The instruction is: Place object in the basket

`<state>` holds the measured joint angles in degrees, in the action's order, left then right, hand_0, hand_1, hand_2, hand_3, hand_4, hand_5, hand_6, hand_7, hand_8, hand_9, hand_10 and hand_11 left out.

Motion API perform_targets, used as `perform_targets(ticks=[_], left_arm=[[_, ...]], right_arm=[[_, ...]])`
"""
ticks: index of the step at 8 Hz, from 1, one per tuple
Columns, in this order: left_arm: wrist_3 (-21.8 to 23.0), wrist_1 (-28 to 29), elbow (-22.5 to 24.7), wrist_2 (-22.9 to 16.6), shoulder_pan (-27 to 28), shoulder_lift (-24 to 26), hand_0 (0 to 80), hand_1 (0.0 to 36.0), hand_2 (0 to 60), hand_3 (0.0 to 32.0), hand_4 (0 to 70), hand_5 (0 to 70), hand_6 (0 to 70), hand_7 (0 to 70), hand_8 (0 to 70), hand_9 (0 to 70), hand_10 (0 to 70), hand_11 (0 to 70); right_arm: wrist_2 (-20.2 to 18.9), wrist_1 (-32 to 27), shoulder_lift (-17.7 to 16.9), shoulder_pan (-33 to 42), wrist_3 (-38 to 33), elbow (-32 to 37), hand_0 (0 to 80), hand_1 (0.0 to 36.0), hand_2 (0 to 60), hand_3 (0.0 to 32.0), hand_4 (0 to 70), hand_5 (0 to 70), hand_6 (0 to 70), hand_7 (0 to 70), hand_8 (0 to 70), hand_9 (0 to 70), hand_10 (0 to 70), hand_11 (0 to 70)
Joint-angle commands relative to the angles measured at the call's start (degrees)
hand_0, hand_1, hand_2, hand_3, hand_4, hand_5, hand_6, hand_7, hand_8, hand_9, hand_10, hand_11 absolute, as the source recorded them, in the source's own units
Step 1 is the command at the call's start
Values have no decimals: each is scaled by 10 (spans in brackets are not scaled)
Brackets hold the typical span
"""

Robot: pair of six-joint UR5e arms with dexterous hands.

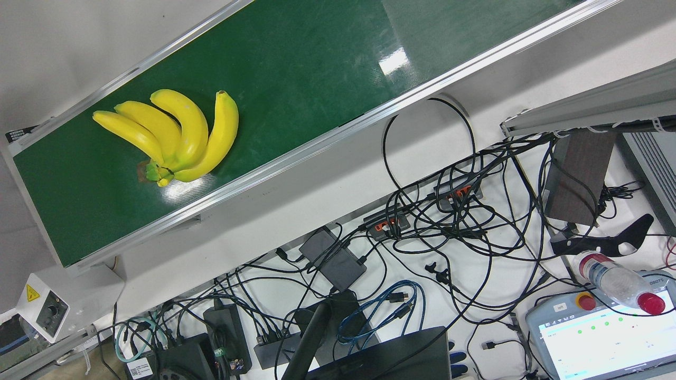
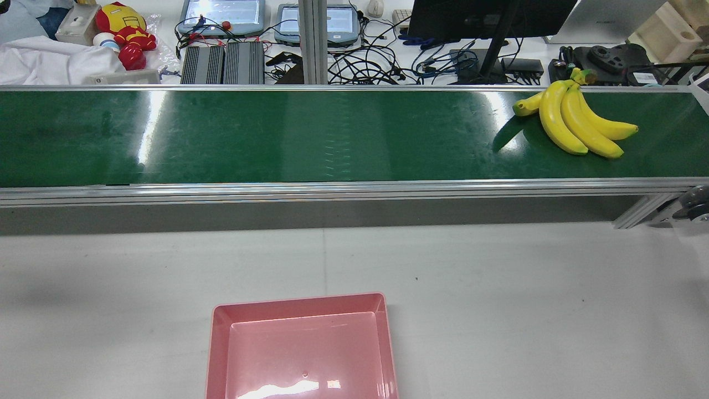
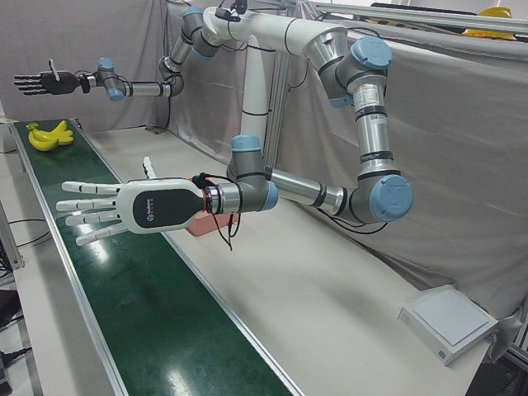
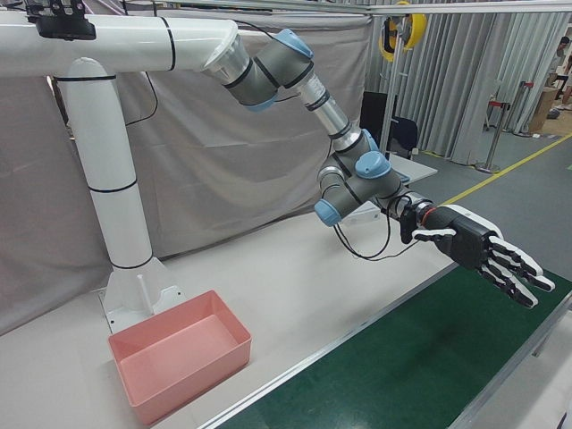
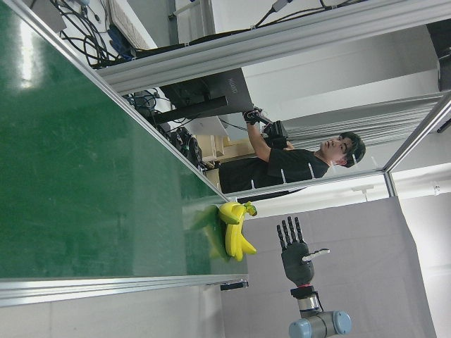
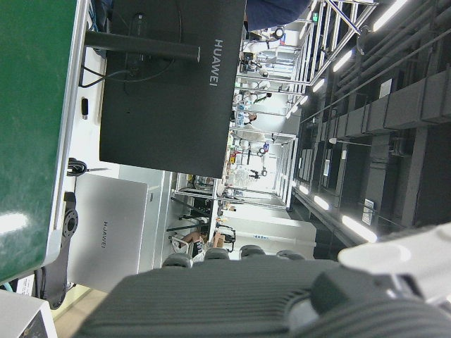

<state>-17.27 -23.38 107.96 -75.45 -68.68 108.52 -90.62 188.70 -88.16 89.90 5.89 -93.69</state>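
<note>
The bananas lie on the green belt, far along toward the robot's right end and close to the belt's far rail; the stem points at the cluttered table beyond, and the fruit fans out toward the robot's side; nothing touches the bunch. The pink basket sits empty on the grey table on the robot's side of the belt, well apart from the bananas.

The left hand, white, hangs level above the belt with its fingers spread wide, holding nothing; the basket shows as a pink sliver just behind its wrist. The right hand, black, is held out high over the far end, above and beyond the bananas, fingers likewise splayed and empty; from the other corner the left hand reaches out over the belt, palm facing sideways, with the basket near the pedestal. A person stands past the belt, behind a monitor.
</note>
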Motion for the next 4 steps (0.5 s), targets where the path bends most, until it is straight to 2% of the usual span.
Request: perform_targets(ticks=[1, 3, 4], left_arm=[[0, 0, 0, 0, 0, -2, 487, 68, 0, 108, 40, 122, 2, 47, 91, 64, 13, 30], [-1, 1, 0, 1, 1, -3, 488, 67, 0, 100, 48, 106, 5, 47, 93, 68, 14, 32], [-2, 3, -2, 1, 2, -9, 484, 63, 0, 78, 65, 76, 7, 41, 86, 61, 9, 23]], right_arm=[[0, 0, 0, 1, 0, 0, 0, 0, 0, 0, 0, 0, 0, 0, 0, 0, 0, 0], [0, 0, 0, 1, 0, 0, 0, 0, 0, 0, 0, 0, 0, 0, 0, 0, 0, 0], [0, 0, 0, 1, 0, 0, 0, 0, 0, 0, 0, 0, 0, 0, 0, 0, 0, 0]])
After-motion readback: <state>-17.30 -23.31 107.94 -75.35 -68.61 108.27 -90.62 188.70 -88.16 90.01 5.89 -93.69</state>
